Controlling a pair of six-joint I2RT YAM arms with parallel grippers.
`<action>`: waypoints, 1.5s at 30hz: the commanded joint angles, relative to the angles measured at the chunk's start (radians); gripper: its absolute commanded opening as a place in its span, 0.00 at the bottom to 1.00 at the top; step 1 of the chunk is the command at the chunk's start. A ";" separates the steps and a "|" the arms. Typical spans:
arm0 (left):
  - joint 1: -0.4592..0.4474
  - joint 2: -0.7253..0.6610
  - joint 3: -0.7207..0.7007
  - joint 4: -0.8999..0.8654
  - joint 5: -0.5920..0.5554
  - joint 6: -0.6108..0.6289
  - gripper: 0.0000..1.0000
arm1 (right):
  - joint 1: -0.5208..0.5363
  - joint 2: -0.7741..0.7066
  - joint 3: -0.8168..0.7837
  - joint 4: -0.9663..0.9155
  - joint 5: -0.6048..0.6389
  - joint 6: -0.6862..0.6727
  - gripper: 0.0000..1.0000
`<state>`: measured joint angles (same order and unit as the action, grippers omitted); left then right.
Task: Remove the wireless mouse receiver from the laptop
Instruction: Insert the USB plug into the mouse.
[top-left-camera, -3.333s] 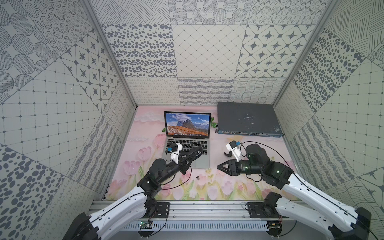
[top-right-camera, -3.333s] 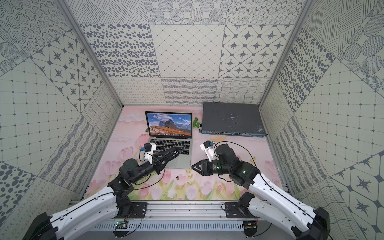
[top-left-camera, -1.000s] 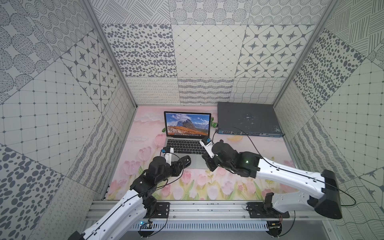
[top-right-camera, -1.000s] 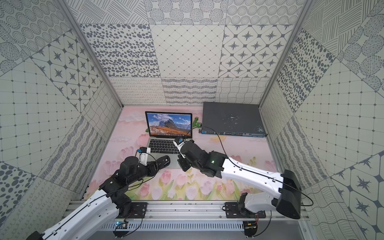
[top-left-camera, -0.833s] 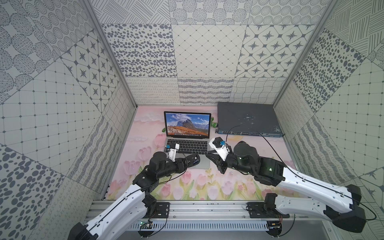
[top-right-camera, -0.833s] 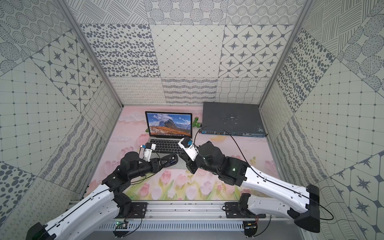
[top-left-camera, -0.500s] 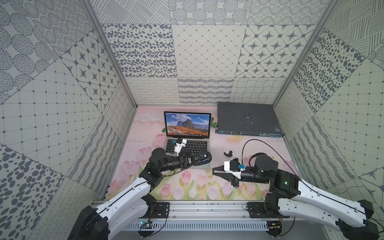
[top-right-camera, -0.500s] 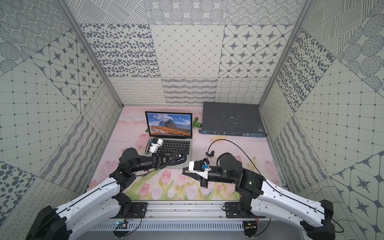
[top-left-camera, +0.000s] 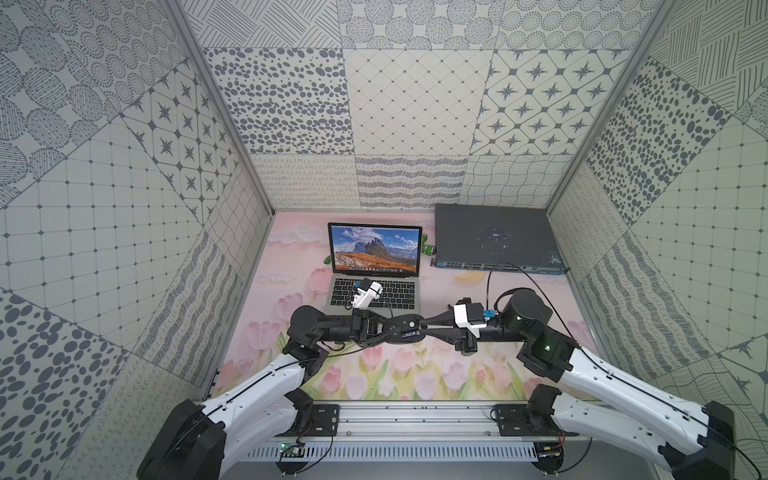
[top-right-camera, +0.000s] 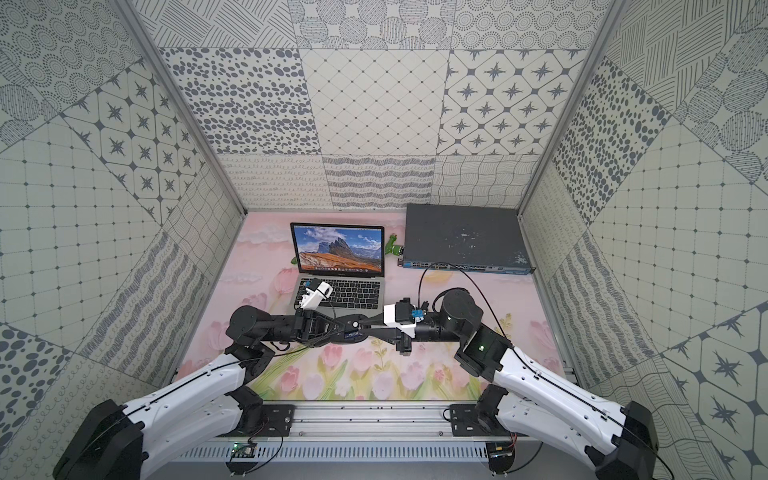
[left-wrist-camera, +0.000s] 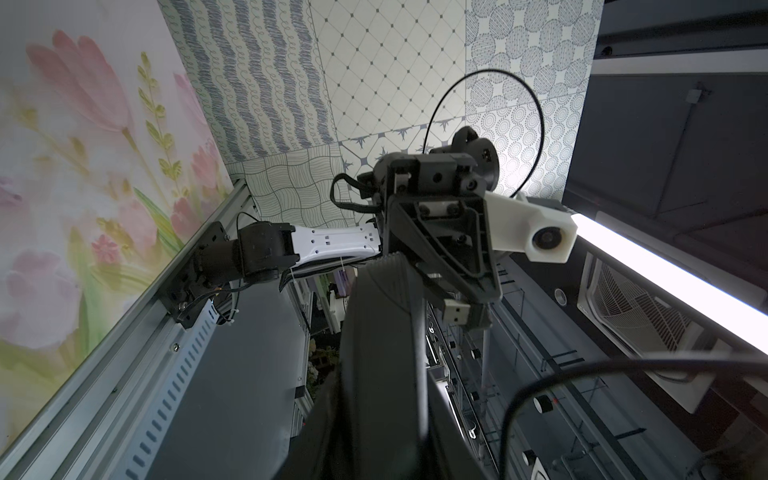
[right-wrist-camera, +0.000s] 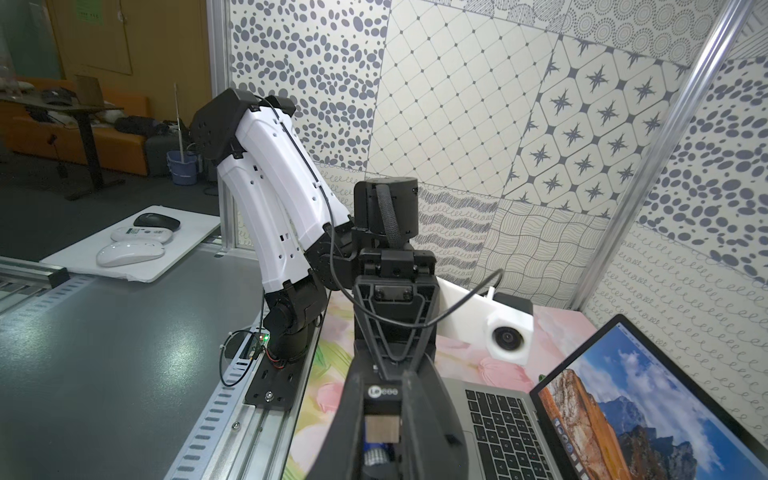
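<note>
Both arms have met above the flowered bench (top-left-camera: 374, 374), clear of the slim silver-grey laptop (top-left-camera: 376, 249). Right jaws pinch the tiny black wireless mouse receiver (left-wrist-camera: 456, 311), already unplugged. Left jaws clamp the black oval mouse (top-left-camera: 405, 332). You've still to fit the receiver into the mouse.

The left arm (top-left-camera: 266, 388) slopes up from its base to a sharply bent elbow, with the left wrist (top-left-camera: 328, 326) lying level and pointing toward the robot's right — the right arm (top-left-camera: 615, 384) is folded the same way from the other side, the right wrist (top-left-camera: 496, 330) level and pointing left. The left gripper (top-left-camera: 401, 328) and right gripper (top-left-camera: 422, 327) face each other nose to nose in both top views, tips touching or all but. Both pairs of jaws are drawn in to a narrow gap, neither spread.
</note>
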<state>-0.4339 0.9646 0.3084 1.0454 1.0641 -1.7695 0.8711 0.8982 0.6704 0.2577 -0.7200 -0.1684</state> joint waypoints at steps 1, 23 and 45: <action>-0.002 -0.006 -0.001 0.136 0.091 -0.057 0.24 | -0.027 0.053 0.027 0.127 -0.102 0.041 0.00; 0.000 0.034 -0.009 0.116 0.079 -0.023 0.23 | -0.104 0.064 -0.026 0.141 -0.222 0.095 0.00; 0.000 0.006 -0.003 0.027 0.080 0.041 0.22 | -0.102 0.109 -0.045 0.121 -0.191 0.068 0.00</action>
<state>-0.4339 0.9817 0.2966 1.0351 1.1282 -1.7782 0.7681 0.9939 0.6182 0.3782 -0.9157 -0.0902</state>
